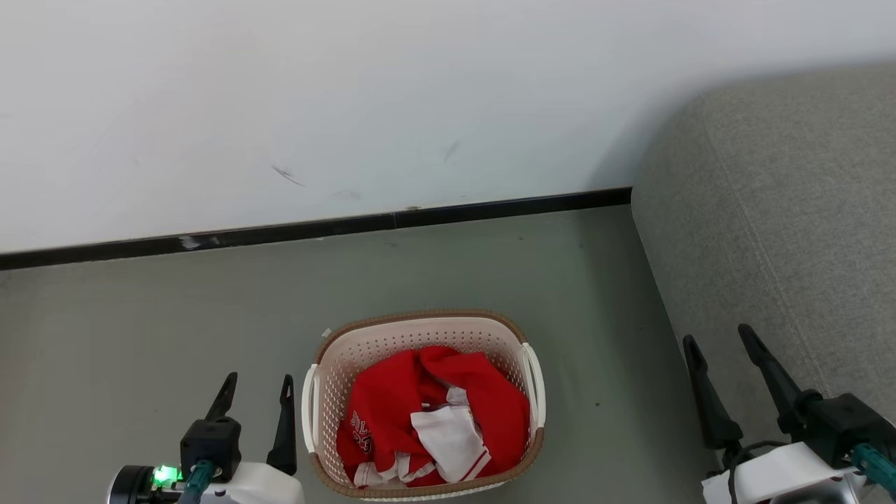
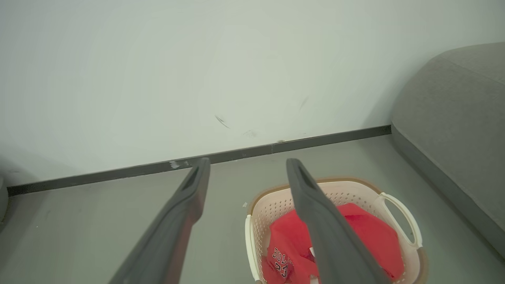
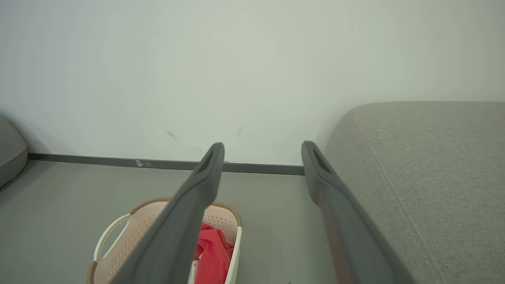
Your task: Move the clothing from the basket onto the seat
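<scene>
The red clothing [image 1: 427, 413] with white trim and lettering lies bunched inside the cream basket [image 1: 418, 329] on the floor, also seen as clothing [image 2: 367, 232] in basket [image 2: 355, 189] and clothing [image 3: 213, 252] in basket [image 3: 134, 225]. The grey seat [image 1: 784, 210] rises at the right, with seat [image 2: 457, 110] and seat [image 3: 426, 165] in the wrist views. My left gripper [image 1: 257, 388] stands open just left of the basket, holding nothing. My right gripper [image 1: 721, 343] is open beside the seat's front, well right of the basket. The wrist views show left gripper [image 2: 246, 167] and right gripper [image 3: 262, 152] spread and empty.
A white wall [image 1: 350, 105] with a black skirting strip [image 1: 315, 227] runs behind the basket. Grey floor [image 1: 140, 329] lies all around it. Another grey rounded edge [image 3: 10, 150] shows at the far left of the right wrist view.
</scene>
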